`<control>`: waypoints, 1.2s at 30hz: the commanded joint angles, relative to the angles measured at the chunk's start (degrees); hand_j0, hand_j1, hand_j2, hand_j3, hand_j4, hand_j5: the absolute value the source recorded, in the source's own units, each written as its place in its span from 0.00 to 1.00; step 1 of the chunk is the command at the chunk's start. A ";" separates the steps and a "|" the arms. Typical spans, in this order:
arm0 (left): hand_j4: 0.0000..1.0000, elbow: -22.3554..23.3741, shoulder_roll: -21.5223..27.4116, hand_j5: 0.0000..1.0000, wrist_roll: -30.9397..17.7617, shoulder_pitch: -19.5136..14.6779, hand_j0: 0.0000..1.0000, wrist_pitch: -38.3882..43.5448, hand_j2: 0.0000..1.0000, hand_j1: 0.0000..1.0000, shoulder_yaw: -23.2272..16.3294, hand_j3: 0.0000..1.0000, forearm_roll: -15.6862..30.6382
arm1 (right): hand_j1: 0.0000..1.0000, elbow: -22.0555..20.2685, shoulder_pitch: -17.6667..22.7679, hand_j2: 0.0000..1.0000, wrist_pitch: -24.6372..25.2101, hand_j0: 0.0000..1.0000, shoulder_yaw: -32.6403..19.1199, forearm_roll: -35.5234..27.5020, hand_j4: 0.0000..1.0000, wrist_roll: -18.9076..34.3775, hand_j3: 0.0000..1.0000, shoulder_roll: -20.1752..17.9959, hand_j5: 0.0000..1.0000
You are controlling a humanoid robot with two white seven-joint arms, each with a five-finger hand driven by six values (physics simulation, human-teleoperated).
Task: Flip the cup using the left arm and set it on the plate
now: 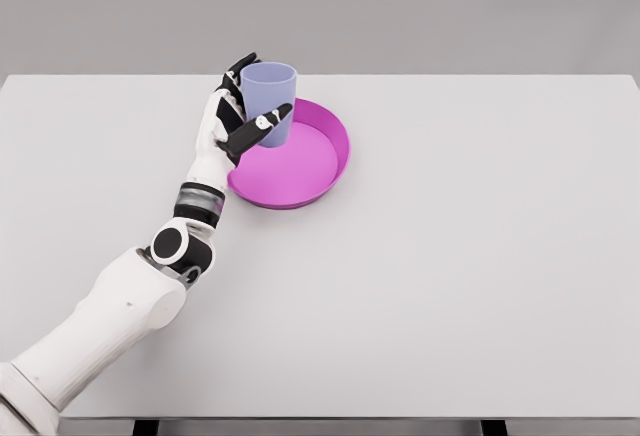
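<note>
Head view, left hand [243,106] fingers wrapped around upright lilac cup [272,96], cup over magenta plate [305,171] rear edge

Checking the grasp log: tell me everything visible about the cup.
The cup is a plain lavender-blue tumbler, matte and plastic-looking, with no handle and slightly tapered walls. It stands upright with its open rim up, at the plate's far left part; whether its base rests on the plate or hangs just above it cannot be told. The left hand wraps it from the left: thumb across the front, fingers behind the far side. Nothing else touches it.
</note>
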 commanded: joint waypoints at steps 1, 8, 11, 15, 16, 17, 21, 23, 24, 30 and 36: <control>0.75 -0.09 -0.07 0.75 0.08 0.00 0.75 0.02 0.75 0.75 0.07 0.75 0.42 | 1.00 0.02 0.00 1.00 0.00 1.00 -0.02 0.02 1.00 0.01 1.00 0.00 1.00; 0.75 -0.88 -0.07 0.75 0.17 0.09 0.75 0.02 0.75 0.75 0.08 0.75 1.91 | 1.00 0.02 0.00 1.00 0.00 1.00 -0.02 0.02 1.00 0.01 1.00 0.00 1.00; 0.81 -0.88 0.02 0.81 0.17 0.35 0.81 0.02 0.81 0.81 0.08 0.81 1.91 | 1.00 0.02 0.00 1.00 0.00 1.00 0.07 0.02 1.00 0.01 1.00 0.00 1.00; 0.82 -1.05 0.02 0.82 0.17 0.44 0.82 0.02 0.82 0.82 0.51 0.82 1.91 | 1.00 0.02 0.00 1.00 0.00 1.00 -0.02 0.02 1.00 0.01 1.00 0.00 1.00; 0.83 -1.05 0.02 0.83 0.08 0.44 0.83 0.02 0.83 0.83 0.52 0.83 1.91 | 1.00 0.02 0.00 1.00 0.00 1.00 0.07 0.02 1.00 0.01 1.00 0.00 1.00; 0.84 -1.05 0.02 0.84 0.17 0.44 0.84 0.02 0.84 0.84 0.52 0.84 1.91 | 1.00 0.02 0.00 1.00 0.00 1.00 0.07 0.02 1.00 0.01 1.00 0.00 1.00; 0.84 -1.32 0.02 0.84 0.17 0.44 0.84 0.02 0.84 0.84 0.52 0.84 2.09 | 1.00 0.02 0.00 1.00 0.00 1.00 0.07 0.02 1.00 0.01 1.00 0.00 1.00; 0.88 -1.23 0.11 0.88 0.17 0.44 0.88 0.02 0.88 0.88 0.52 0.88 2.09 | 1.00 0.02 0.00 1.00 0.00 1.00 -0.02 0.02 1.00 0.01 1.00 0.00 1.00; 0.90 -1.32 0.11 0.90 0.17 0.44 0.90 0.02 0.90 0.90 0.52 0.90 2.09 | 1.00 0.02 0.00 1.00 0.00 1.00 -0.02 0.02 1.00 0.01 1.00 0.00 1.00; 0.90 -1.23 0.11 0.90 0.17 0.44 0.90 0.02 0.90 0.90 0.52 0.90 2.09 | 1.00 0.02 0.00 1.00 0.00 1.00 -0.02 0.02 1.00 0.01 1.00 0.00 1.00; 0.90 -1.32 0.20 0.90 0.17 0.44 0.90 0.02 0.90 0.90 0.95 0.90 2.09 | 1.00 0.02 0.00 1.00 0.00 1.00 -0.02 0.02 1.00 0.01 1.00 0.00 1.00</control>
